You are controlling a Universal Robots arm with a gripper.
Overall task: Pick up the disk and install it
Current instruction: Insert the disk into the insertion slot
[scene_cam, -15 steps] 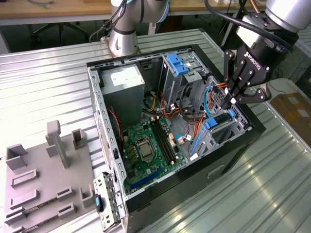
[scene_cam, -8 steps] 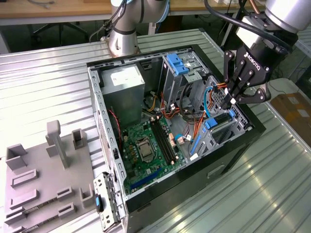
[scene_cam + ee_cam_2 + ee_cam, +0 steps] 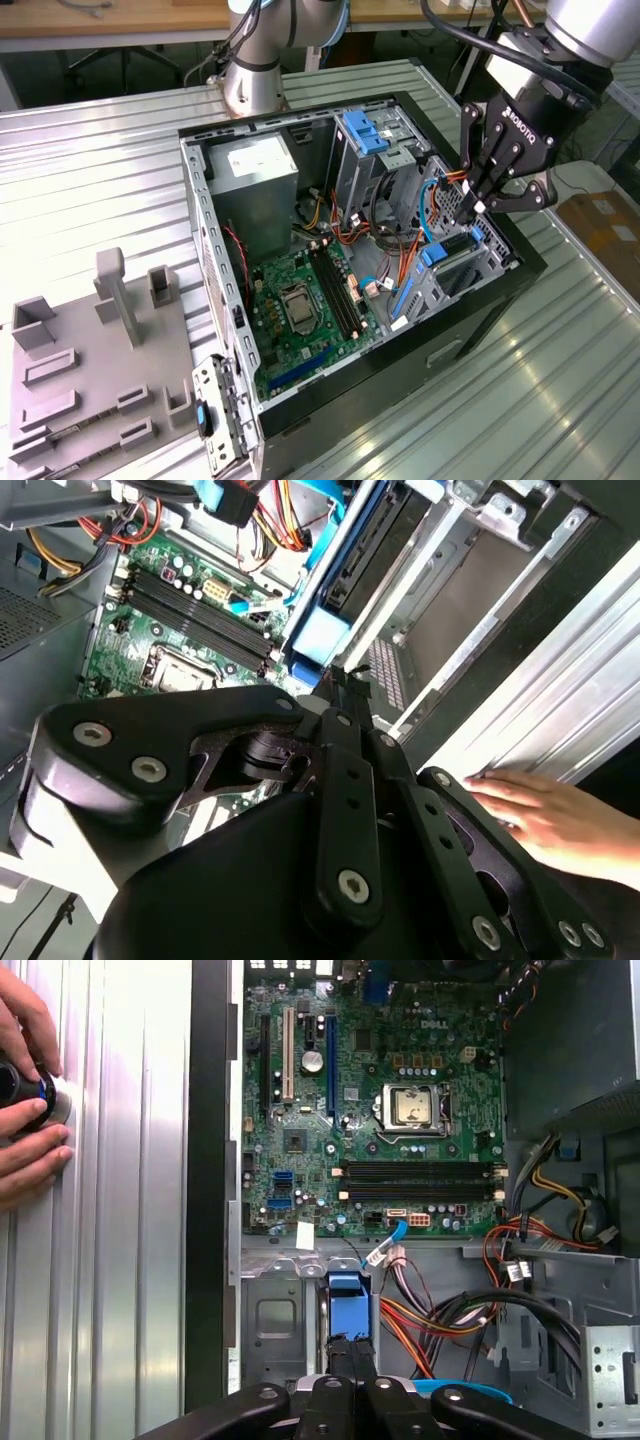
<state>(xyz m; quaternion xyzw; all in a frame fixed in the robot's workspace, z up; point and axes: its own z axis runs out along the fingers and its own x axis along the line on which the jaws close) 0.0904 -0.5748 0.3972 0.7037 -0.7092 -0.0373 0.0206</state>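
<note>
While the disk (image 3: 343, 1292) stands on edge in the drive cage (image 3: 450, 285), at the exterior view's right of the case (image 3: 400, 400), my gripper (image 3: 482, 205) holds its fingers (image 3: 340, 1360) nearly together, just by its blue edge. Method: I would press straight along the slot, clear of orange cables (image 3: 445, 178). Markings: white lettering on gripper, white sticker (image 3: 250, 155) on grey box (image 3: 260, 200); none read off.

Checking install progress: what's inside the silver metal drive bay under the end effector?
The blue plastic end of the disk, at the black end effector. The drive bay walls cover its body and label.
</note>
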